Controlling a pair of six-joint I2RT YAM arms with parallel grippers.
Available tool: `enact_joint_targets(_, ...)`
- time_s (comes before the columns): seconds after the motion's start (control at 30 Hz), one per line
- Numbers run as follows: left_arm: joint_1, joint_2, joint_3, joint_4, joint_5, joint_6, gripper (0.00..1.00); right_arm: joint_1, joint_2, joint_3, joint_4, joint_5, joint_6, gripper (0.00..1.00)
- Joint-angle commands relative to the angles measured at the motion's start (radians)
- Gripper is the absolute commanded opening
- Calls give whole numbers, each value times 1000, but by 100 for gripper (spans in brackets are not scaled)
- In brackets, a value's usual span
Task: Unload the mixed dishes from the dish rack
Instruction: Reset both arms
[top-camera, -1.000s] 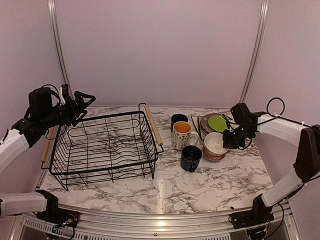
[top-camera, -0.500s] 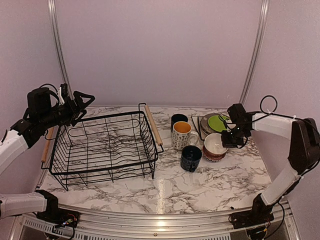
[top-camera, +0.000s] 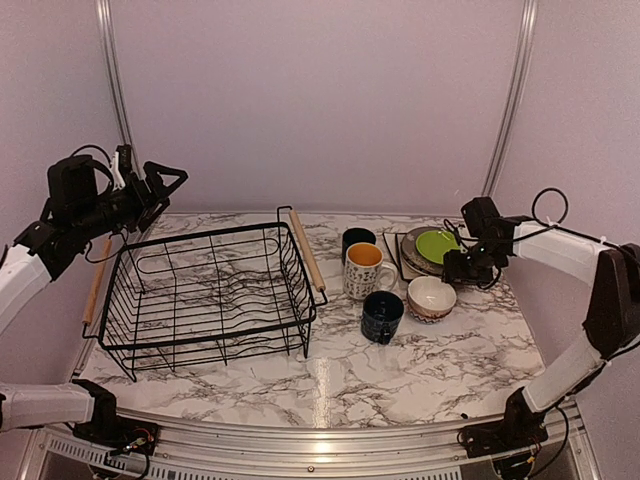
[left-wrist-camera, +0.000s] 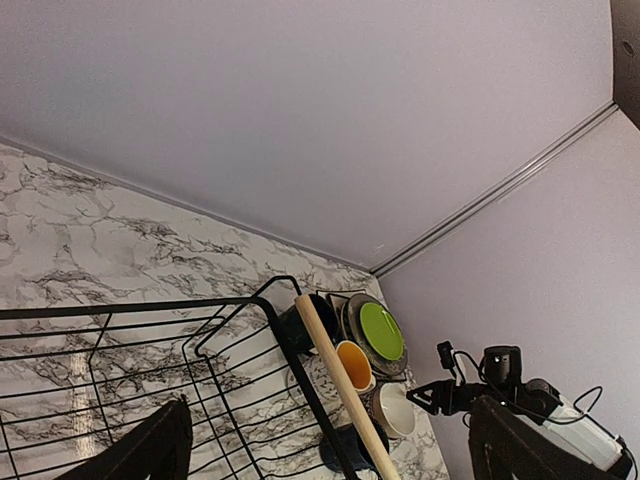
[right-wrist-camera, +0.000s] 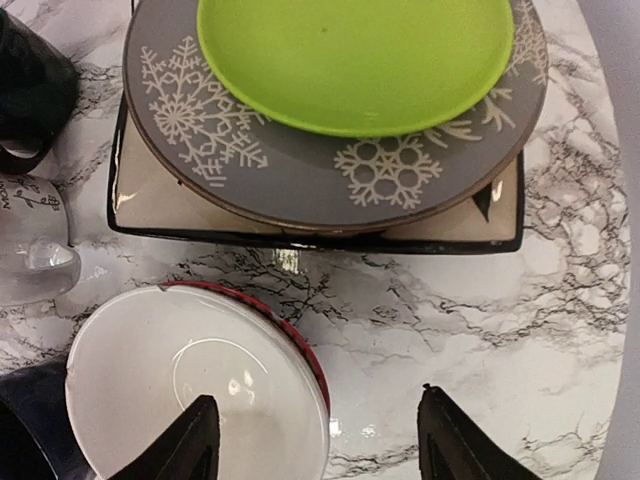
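1. Surface (top-camera: 440, 360): white marble pattern with grey veins, and a metal rail (top-camera: 320, 447) along the near edge.
2. Room: plain pale lilac walls (top-camera: 320, 100), with aluminium strips (top-camera: 510, 100) running up both back corners.
3. Dish rack (top-camera: 215, 236): black wire, on the left half of the surface, with wooden handles (top-camera: 308, 250) on its short sides.
4. The mixed dishes are all on the surface right of the rack. At the back right, a lime-green plate (top-camera: 436, 245) sits on a grey snowflake plate (right-wrist-camera: 300, 180), which sits on a square cream plate (right-wrist-camera: 140, 200).
5. Three mugs stand just right of the rack: a dark mug (top-camera: 357, 240) at the back, a patterned mug (top-camera: 365, 268) in the middle and a dark-blue mug (top-camera: 382, 315) nearest.
6. Two bowls: one white inside, stacked in a red one, upright beside the dark-blue mug.
7. Right hand (right-wrist-camera: 325, 440): fingers spread over the top bowl's rim, gripping nothing.
8. Left hand (top-camera: 170, 190): raised over the rack's far-left corner, fingers wide apart, holding nothing.
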Motion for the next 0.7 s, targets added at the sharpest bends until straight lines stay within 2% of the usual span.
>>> enact_joint_targets(0.0,4,7,95,-83,-59,100,99,-8,-154,89,-47,117,26,72)
enact_joint_targets(0.13,4,-18,178,-129,-150,197,99,-8,-288,215,-112,216,70,84)
enact_joint_targets(0.23,4,-60,227,-143,-232,275,99,-8,-417,286,-104,239,5,84)
enact_joint_targets(0.37,4,-163,246,-98,-325,341,99,-8,-647,270,53,125,-103,85)
enact_joint_targets(0.4,4,-190,245,-85,-354,360,99,-8,-704,251,107,86,-122,89)
enact_joint_targets(0.43,4,-213,241,-74,-368,374,99,-9,-764,224,160,40,-136,97)
enact_joint_targets(0.5,4,-259,231,-54,-396,401,99,-8,-859,184,254,-6,-148,99)
enact_joint_targets(0.67,4,-333,219,-34,-465,436,99,-7,-976,153,331,26,-147,98)
